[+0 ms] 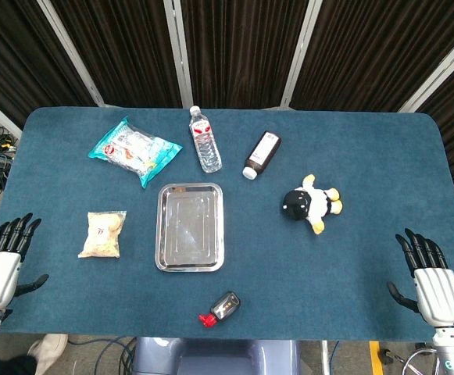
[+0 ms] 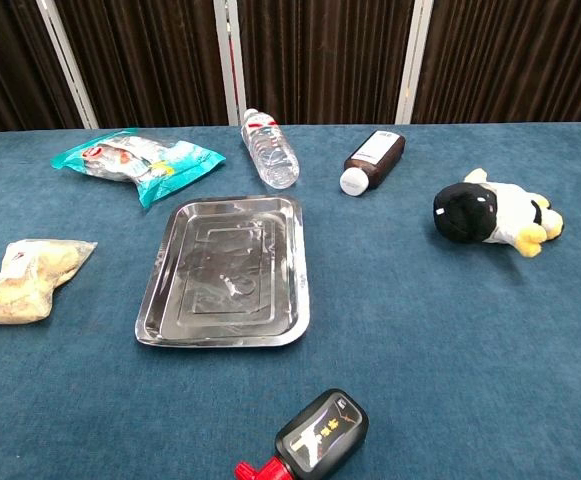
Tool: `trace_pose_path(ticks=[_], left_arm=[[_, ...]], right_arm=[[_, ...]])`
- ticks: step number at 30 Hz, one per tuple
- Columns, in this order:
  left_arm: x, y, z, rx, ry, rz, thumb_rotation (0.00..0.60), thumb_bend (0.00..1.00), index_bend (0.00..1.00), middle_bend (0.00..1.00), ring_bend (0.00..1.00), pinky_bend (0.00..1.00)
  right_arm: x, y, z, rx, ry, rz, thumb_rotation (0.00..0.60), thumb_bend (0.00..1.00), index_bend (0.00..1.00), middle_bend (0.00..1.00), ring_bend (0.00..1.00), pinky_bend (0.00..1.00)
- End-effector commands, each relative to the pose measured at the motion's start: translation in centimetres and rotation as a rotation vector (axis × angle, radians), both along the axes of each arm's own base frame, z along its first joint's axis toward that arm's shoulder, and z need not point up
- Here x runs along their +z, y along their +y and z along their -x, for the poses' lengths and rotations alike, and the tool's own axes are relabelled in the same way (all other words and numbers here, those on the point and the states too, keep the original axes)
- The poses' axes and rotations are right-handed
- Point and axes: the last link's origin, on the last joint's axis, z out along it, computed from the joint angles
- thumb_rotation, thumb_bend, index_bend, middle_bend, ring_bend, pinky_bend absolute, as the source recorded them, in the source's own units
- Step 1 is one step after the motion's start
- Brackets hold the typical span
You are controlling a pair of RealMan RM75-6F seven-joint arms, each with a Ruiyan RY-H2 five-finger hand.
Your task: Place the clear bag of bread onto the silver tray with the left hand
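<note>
The clear bag of bread (image 1: pixel 103 233) lies flat on the blue table, left of the silver tray (image 1: pixel 190 226); in the chest view the bag (image 2: pixel 22 279) sits at the far left and the empty tray (image 2: pixel 227 271) in the middle. My left hand (image 1: pixel 4 258) hovers at the table's front-left corner, fingers spread and holding nothing, a short way left of the bag. My right hand (image 1: pixel 430 277) is at the front-right corner, likewise spread and empty. Neither hand shows in the chest view.
A teal snack bag (image 1: pixel 134 148), a water bottle (image 1: pixel 205 140) and a brown bottle (image 1: pixel 262 154) lie behind the tray. A black-and-white plush toy (image 1: pixel 311 203) lies to its right. A small dark bottle with a red cap (image 1: pixel 221 308) lies near the front edge.
</note>
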Motion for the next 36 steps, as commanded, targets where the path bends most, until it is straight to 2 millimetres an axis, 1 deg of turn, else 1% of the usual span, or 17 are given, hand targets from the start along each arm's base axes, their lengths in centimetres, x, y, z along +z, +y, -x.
trace_pose_path(ticks=[1, 8, 12, 14, 18, 22, 26, 30, 34, 35, 36], left_arm=[[0.0, 0.0, 0.0, 0.000, 0.000, 0.001, 0.600, 0.01, 0.00, 0.00, 0.00, 0.06], [-0.4, 0.1, 0.0, -0.001, 0.012, 0.031, 0.600, 0.01, 0.00, 0.00, 0.00, 0.06], [-1.0, 0.9, -0.3, 0.014, 0.033, 0.087, 0.600, 0.01, 0.00, 0.00, 0.00, 0.06], [-1.5, 1.7, -0.4, 0.025, 0.054, 0.124, 0.600, 0.01, 0.00, 0.00, 0.00, 0.06], [-2.8, 3.9, -0.8, 0.040, 0.109, 0.197, 0.600, 0.01, 0.00, 0.00, 0.00, 0.06], [-4.9, 6.4, -0.9, 0.094, 0.141, 0.265, 0.600, 0.02, 0.00, 0.00, 0.00, 0.06], [-6.9, 8.6, -0.9, 0.136, 0.175, 0.297, 0.600, 0.02, 0.00, 0.00, 0.00, 0.06], [-8.8, 10.5, -1.4, 0.148, 0.176, 0.310, 0.600, 0.03, 0.00, 0.00, 0.00, 0.11], [-10.9, 11.9, -2.1, 0.131, 0.183, 0.320, 0.600, 0.04, 0.00, 0.00, 0.00, 0.11], [-11.3, 12.1, -2.3, 0.128, 0.185, 0.321, 0.600, 0.06, 0.01, 0.01, 0.01, 0.13], [-11.6, 12.3, -2.4, 0.123, 0.187, 0.316, 0.600, 0.10, 0.06, 0.05, 0.06, 0.19]], right_arm=[[0.0, 0.0, 0.0, 0.000, 0.000, -0.001, 0.600, 0.30, 0.00, 0.00, 0.00, 0.08], [0.0, 0.1, -0.1, 0.001, -0.007, -0.001, 0.600, 0.30, 0.00, 0.00, 0.00, 0.08], [0.0, 0.1, -0.1, 0.001, -0.013, -0.002, 0.600, 0.30, 0.00, 0.00, 0.00, 0.08], [0.0, 0.1, -0.1, 0.001, -0.016, -0.002, 0.600, 0.30, 0.00, 0.00, 0.00, 0.08], [0.1, 0.1, -0.2, 0.002, -0.020, -0.003, 0.600, 0.30, 0.00, 0.00, 0.00, 0.08], [0.1, 0.0, -0.2, 0.005, -0.027, -0.005, 0.600, 0.30, 0.00, 0.00, 0.00, 0.08], [0.1, 0.0, -0.2, 0.004, -0.034, -0.008, 0.600, 0.30, 0.00, 0.00, 0.00, 0.08], [0.1, 0.0, -0.3, 0.007, -0.042, -0.011, 0.600, 0.30, 0.00, 0.00, 0.00, 0.08], [0.1, 0.0, -0.4, 0.015, -0.049, -0.014, 0.600, 0.30, 0.00, 0.00, 0.00, 0.08], [0.2, 0.0, -0.4, 0.016, -0.051, -0.014, 0.600, 0.30, 0.00, 0.00, 0.00, 0.08], [0.2, 0.1, -0.4, 0.018, -0.051, -0.014, 0.600, 0.30, 0.00, 0.00, 0.00, 0.08]])
